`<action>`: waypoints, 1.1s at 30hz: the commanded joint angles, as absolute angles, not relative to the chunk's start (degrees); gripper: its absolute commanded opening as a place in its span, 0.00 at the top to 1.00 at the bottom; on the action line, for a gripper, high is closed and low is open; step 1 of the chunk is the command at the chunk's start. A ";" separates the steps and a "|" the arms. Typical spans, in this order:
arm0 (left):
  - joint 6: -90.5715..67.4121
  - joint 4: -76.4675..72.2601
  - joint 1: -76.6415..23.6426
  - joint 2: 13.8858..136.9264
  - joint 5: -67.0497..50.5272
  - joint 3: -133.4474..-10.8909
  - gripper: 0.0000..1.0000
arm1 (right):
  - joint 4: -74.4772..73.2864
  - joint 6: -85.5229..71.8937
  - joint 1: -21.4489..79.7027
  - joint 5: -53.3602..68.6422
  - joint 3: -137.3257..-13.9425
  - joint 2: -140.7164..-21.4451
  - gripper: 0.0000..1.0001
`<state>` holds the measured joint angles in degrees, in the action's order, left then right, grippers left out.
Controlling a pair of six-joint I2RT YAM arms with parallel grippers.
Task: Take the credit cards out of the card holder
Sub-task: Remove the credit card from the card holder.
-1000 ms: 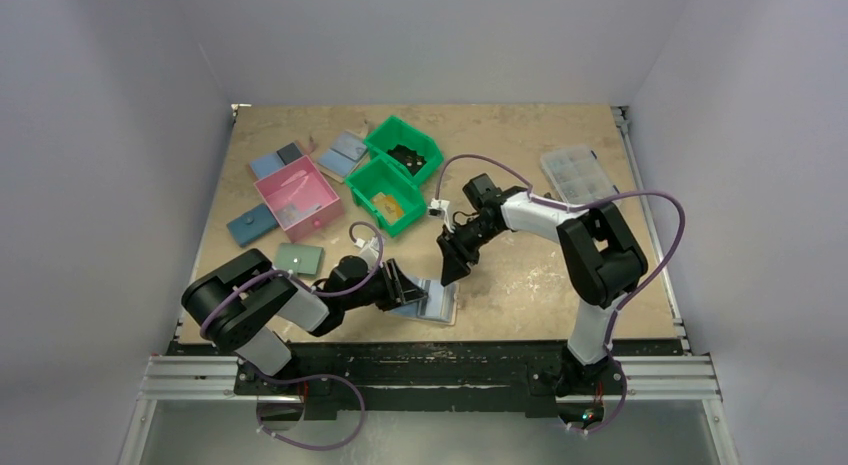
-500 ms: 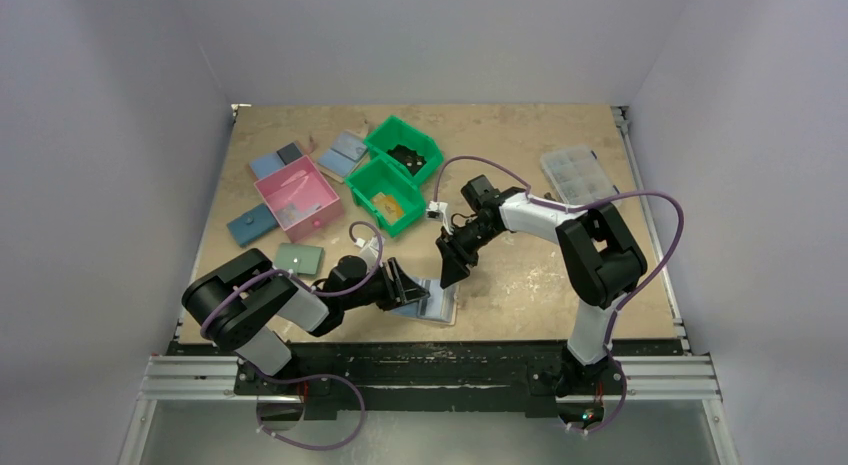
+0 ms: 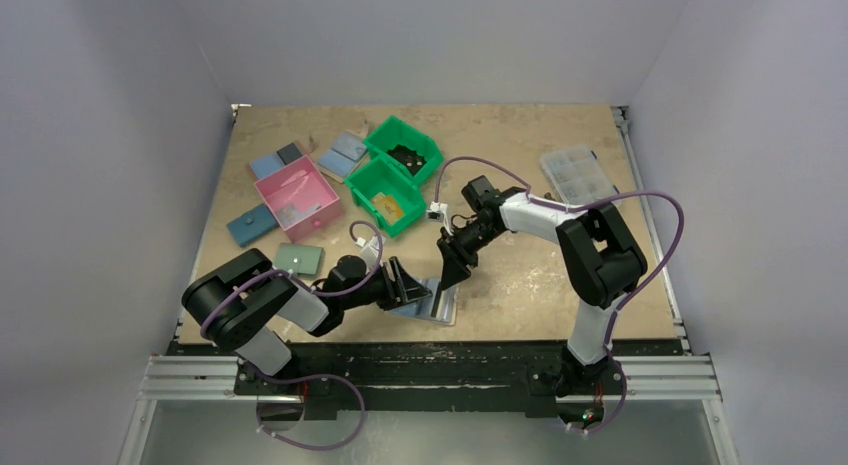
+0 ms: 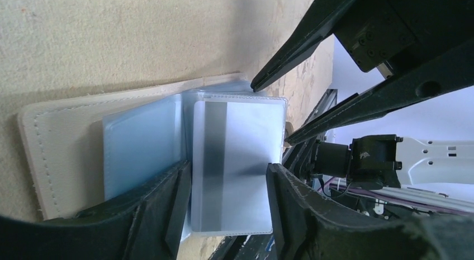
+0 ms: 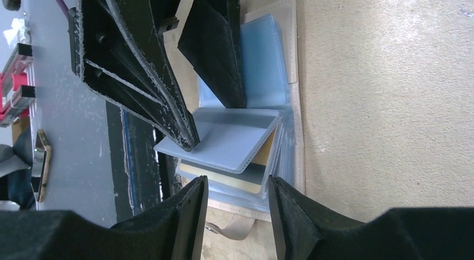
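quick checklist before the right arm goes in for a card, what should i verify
1. The card holder lies open on the table: ok.
2. The left gripper has its fingers apart, astride the top sleeve: ok.
3. The right gripper has its fingers open, nothing between them: ok.
4. A card edge is exposed to pinch: ok, a yellow card shows under the lifted top sleeve.
5. The top sleeve is held firmly, not just propped on a left finger: cannot tell.
6. Any card is out already: not ok, none seen outside the holder.

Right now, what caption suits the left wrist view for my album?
Left gripper open over a sleeved card in the card holder, right gripper poised opposite.
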<state>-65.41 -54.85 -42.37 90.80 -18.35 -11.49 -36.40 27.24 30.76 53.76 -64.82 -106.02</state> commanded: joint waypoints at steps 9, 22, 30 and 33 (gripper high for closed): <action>-63.46 -52.23 -42.10 90.69 -19.01 -9.98 0.33 | -37.18 28.16 31.61 56.44 -65.57 -103.88 0.51; -63.25 -51.44 -42.10 89.87 -18.85 -9.85 0.27 | -36.07 26.98 32.04 55.28 -65.54 -104.00 0.56; -63.18 -47.38 -42.10 86.97 -16.70 -9.64 0.28 | -34.70 26.29 31.94 50.59 -65.14 -102.57 0.55; -62.11 -43.29 -41.95 83.70 -15.40 -10.04 0.28 | -34.10 26.10 31.94 48.26 -64.76 -101.82 0.55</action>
